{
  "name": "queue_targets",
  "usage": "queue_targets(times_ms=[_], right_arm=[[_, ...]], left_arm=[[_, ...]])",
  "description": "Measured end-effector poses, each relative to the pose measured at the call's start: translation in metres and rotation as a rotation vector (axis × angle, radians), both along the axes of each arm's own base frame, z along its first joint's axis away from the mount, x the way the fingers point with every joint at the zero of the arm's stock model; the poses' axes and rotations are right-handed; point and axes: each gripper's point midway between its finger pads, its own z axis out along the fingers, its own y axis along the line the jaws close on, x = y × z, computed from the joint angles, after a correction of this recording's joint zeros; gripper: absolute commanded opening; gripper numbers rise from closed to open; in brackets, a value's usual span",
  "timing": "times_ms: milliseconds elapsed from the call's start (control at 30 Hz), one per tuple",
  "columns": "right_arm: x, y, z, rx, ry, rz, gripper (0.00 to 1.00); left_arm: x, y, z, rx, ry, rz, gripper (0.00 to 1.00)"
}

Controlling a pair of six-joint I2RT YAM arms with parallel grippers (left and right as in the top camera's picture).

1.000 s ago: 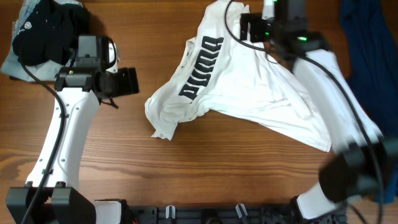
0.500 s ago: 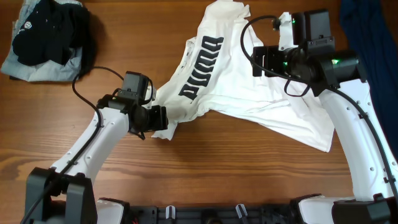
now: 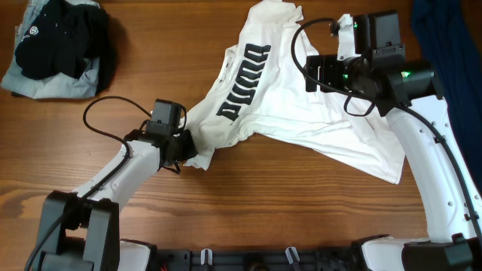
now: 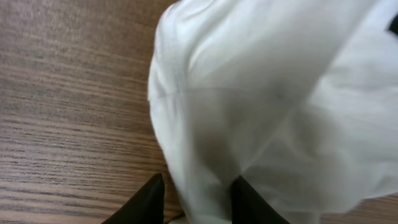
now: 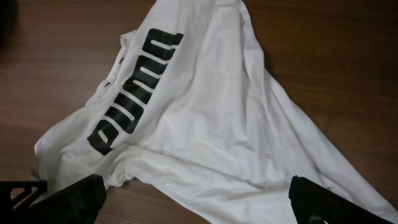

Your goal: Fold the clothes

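The white T-shirt (image 3: 301,105) with black block lettering (image 3: 242,81) lies crumpled and spread diagonally across the table's middle. It fills the right wrist view (image 5: 211,118) and the left wrist view (image 4: 267,106). My left gripper (image 3: 188,145) is at the shirt's lower left corner. Its two fingers (image 4: 198,200) are closing around a bunched fold of white cloth at the table surface. My right gripper (image 3: 315,72) hovers above the shirt's upper middle, with its fingers (image 5: 193,200) wide apart and nothing between them.
A pile of black and pale grey-blue garments (image 3: 56,41) lies at the far left corner. A dark blue garment (image 3: 446,45) lies at the far right edge. Bare wooden table (image 3: 286,211) runs along the front.
My left arm swung down from the far left to the shirt's lower left corner and its fingers began closing on the cloth. My right arm drew back from the collar and then held still.
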Motion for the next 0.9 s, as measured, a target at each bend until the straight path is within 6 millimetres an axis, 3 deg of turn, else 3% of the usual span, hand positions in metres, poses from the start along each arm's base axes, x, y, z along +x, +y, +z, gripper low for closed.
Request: queue_targets(times_ms=[33, 133, 300, 367, 467, 533, 600, 667, 767, 900], right_arm=[[0.0, 0.0, 0.0, 0.0, 0.0, 0.0, 1.0], [0.0, 0.0, -0.001, 0.0, 0.003, 0.0, 1.0], [0.001, 0.0, -0.002, -0.001, 0.007, 0.0, 0.99], [-0.002, 0.0, -0.004, -0.003, 0.019, -0.001, 0.9], [-0.01, -0.002, -0.01, -0.007, 0.061, -0.009, 0.88], [-0.018, -0.004, -0.015, -0.012, 0.1, -0.015, 0.87], [-0.026, -0.006, -0.02, -0.019, 0.14, -0.018, 0.85], [-0.039, -0.007, -0.026, -0.024, 0.198, -0.019, 0.85], [-0.042, -0.006, -0.027, -0.017, 0.213, -0.012, 0.86], [-0.04, -0.004, -0.026, -0.009, 0.204, -0.009, 0.91]], left_arm=[[-0.002, 0.001, -0.003, 0.006, 0.009, 0.002, 0.32], [0.004, 0.003, -0.003, 0.017, -0.015, 0.012, 0.06], [0.017, 0.004, 0.002, 0.02, -0.071, 0.032, 0.04], [0.01, 0.007, 0.007, 0.037, -0.026, 0.039, 0.04], [0.013, 0.013, 0.063, 0.063, -0.047, 0.067, 0.04], [0.014, 0.019, 0.114, 0.074, -0.121, 0.087, 0.04], [0.005, 0.024, 0.148, 0.066, -0.185, 0.118, 0.04], [-0.014, 0.03, 0.155, 0.065, -0.159, 0.161, 0.04], [-0.026, 0.031, 0.162, 0.048, -0.16, 0.185, 0.04], [-0.031, 0.019, 0.167, 0.026, -0.174, 0.151, 0.33]])
